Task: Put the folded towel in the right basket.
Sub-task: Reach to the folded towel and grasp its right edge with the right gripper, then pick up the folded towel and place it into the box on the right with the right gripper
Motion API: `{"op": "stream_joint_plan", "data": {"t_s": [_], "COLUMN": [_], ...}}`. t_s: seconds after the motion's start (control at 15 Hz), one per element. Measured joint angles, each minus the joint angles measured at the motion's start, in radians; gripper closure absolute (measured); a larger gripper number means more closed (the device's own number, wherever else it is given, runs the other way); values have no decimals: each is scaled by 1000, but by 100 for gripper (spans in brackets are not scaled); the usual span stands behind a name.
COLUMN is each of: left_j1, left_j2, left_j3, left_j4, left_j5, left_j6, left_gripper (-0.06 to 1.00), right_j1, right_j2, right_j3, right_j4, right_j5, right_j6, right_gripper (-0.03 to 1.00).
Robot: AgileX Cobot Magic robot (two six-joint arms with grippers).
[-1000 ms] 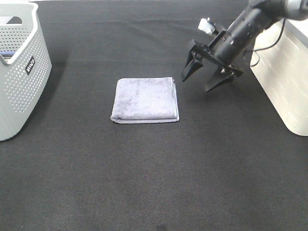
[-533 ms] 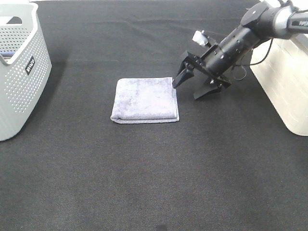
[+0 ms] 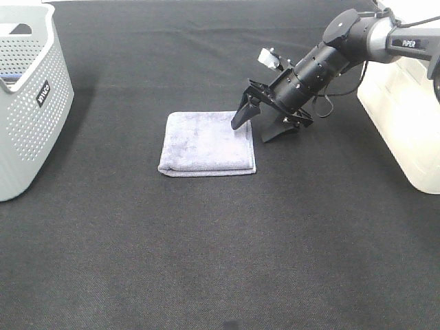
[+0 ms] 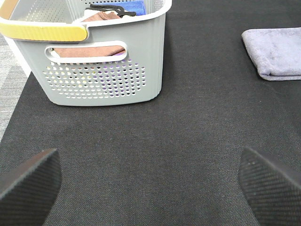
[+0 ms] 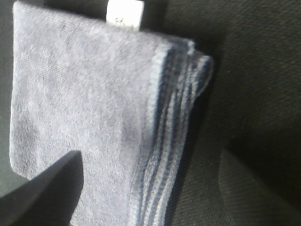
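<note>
The folded grey-purple towel (image 3: 206, 142) lies flat on the black table mid-scene; it also shows in the left wrist view (image 4: 276, 52) and fills the right wrist view (image 5: 94, 117). My right gripper (image 3: 256, 128) is open and low at the towel's right edge, one finger over the towel's upper right corner and the other on the table beside it. The right basket (image 3: 402, 117), white, stands at the right edge. My left gripper (image 4: 150, 183) is open and empty, far left, out of the exterior view.
A grey perforated basket (image 3: 27, 103) with towels inside stands at the far left; it also shows in the left wrist view (image 4: 101, 61). The black cloth (image 3: 220, 261) covers the table.
My right gripper has come down and to the left from above the table onto the towel's right edge, staying open. The towel has not moved.
</note>
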Motion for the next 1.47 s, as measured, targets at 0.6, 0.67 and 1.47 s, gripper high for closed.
{"op": "stream_joint_plan", "data": {"t_s": [0.6,0.67,1.47], "left_j1": [0,0,0], "left_j2": [0,0,0], "left_j3": [0,0,0], "left_j4": [0,0,0], "left_j5": [0,0,0], "left_j6": [0,0,0], "left_gripper": [-3,-3,-3], "right_j1": [35,35,33], "right_j2": [40,39,-347], "right_j3": [-6,-16,-326], "right_j4": [70,67,-382], "right_j5": [-21,-20,155], "right_j6": [-83,-85,-31], "right_gripper": [90,90,90]}}
